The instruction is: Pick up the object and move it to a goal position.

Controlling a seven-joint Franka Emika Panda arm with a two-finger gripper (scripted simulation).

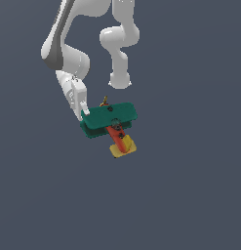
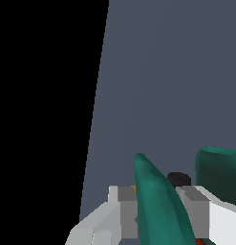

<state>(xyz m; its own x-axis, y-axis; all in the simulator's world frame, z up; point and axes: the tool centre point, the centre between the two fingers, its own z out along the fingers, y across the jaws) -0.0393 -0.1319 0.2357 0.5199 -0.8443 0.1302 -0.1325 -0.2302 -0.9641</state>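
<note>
The object, a small toy biplane [image 1: 110,119], has two dark green wings, a red-orange body and a yellow tail [image 1: 123,148]. A thin brownish propeller [image 1: 105,101] shows behind its upper wing. My gripper [image 1: 85,112] is at the wings' end on the exterior view's left, shut on the plane. In the wrist view one green wing [image 2: 160,201] runs between my two grey-white fingers [image 2: 122,198], my gripper [image 2: 156,197] closed on it. The other wing [image 2: 219,167] and a black wheel [image 2: 179,179] show just beyond. Whether the plane rests on the ground or hangs above it cannot be told.
A plain grey-blue ground [image 1: 190,195] fills both views. In the wrist view a black area [image 2: 38,119] lies past the ground's straight edge. The white arm [image 1: 68,53] rises behind the plane.
</note>
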